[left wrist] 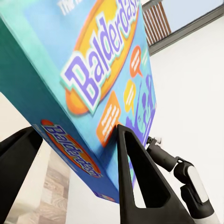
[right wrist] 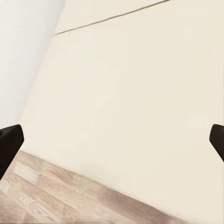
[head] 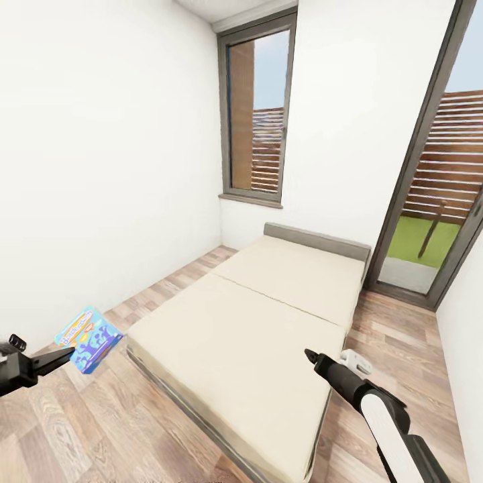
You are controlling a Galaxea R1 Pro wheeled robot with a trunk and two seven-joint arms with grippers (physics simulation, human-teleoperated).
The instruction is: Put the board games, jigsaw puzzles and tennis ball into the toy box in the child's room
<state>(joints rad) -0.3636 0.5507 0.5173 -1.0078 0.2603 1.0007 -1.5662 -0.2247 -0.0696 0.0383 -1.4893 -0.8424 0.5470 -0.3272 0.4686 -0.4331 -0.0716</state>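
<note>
A blue Balderdash board game (head: 88, 339) hangs tilted over the wood floor at the lower left of the head view, beside the bed's near left corner. My left gripper (head: 64, 355) is shut on it; in the left wrist view the box (left wrist: 93, 79) sits between the two black fingers (left wrist: 140, 182). Over the bed's near right edge my right gripper (head: 310, 355) is open, its fingers (right wrist: 9, 144) spread wide above the mattress with nothing between them. The table, the toy box and the other toys are out of view.
A low beige bed (head: 268, 315) with a grey headboard fills the middle of the room. White walls stand on the left and behind it. A tall window (head: 258, 114) and a glass door (head: 436, 194) are at the back. Wood floor (head: 80, 422) runs along both sides.
</note>
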